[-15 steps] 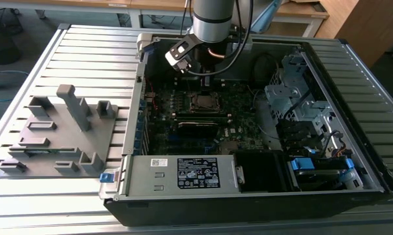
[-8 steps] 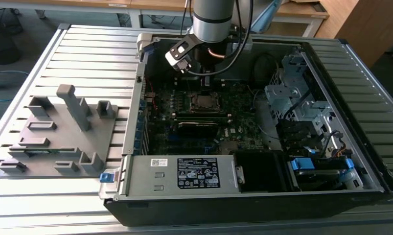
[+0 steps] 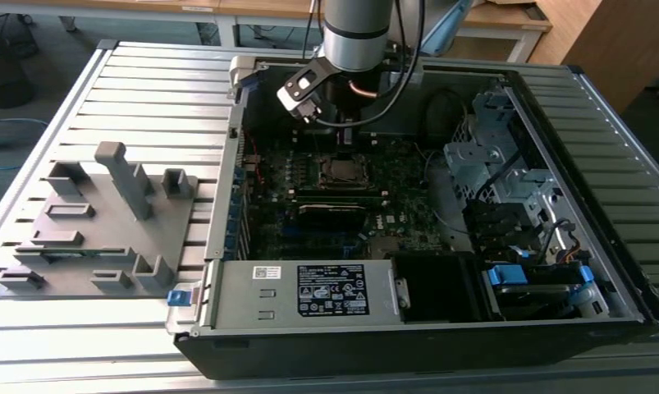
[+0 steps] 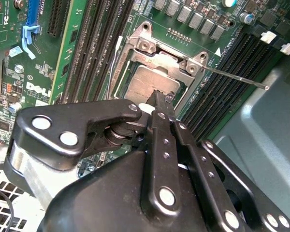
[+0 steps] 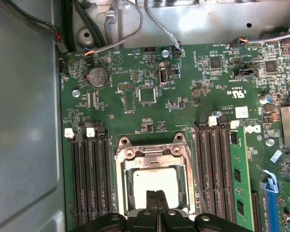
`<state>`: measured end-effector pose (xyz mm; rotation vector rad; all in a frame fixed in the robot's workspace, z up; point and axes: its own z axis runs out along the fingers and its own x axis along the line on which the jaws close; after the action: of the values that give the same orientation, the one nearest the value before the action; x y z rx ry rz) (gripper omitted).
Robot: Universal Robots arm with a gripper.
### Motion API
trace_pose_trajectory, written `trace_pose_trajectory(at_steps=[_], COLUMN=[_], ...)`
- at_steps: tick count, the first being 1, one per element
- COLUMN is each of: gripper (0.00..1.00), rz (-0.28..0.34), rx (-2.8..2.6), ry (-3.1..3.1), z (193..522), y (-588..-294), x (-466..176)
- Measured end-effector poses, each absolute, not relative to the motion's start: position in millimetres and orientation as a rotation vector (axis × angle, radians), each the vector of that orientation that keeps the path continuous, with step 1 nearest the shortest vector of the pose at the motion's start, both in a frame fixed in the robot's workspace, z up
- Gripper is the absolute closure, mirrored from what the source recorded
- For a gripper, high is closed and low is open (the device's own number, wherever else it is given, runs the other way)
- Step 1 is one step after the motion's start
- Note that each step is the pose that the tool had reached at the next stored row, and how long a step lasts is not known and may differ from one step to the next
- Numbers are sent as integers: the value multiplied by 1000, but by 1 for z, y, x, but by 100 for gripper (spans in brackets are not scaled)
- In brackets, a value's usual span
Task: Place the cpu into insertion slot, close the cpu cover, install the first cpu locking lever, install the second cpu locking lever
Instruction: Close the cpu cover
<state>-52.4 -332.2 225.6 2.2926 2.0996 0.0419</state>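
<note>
Squarely seated: one small flat silver-grey square cpu [image 5: 154,180], in one black square insertion slot [image 5: 127,191], framed by one thin silvery cpu cover [image 5: 119,179] lying down around it. Just over its edge, one black end effector [image 5: 157,195], fingertips [image 5: 152,201] pressed together, gripping nothing. Alongside, one thin wire cpu locking lever [image 4: 237,79] angled across long black memory slots [image 4: 222,96] on one green motherboard [image 5: 150,72].

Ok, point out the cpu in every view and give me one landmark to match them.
Exterior view: the cpu sits mid-way on the motherboard, under the arm.
Second wrist view: the cpu lies just past the gripper.
First wrist view: the cpu lies between two banks of memory slots.
Shared landmark: the silvery cpu cover framing it.
</note>
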Motion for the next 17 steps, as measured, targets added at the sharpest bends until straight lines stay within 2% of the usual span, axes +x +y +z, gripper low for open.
trace_pose_trajectory(at_steps=[17], gripper=[90], rz=[45], rx=[2138], ry=[2259], z=[225], y=[-332], x=[-52])
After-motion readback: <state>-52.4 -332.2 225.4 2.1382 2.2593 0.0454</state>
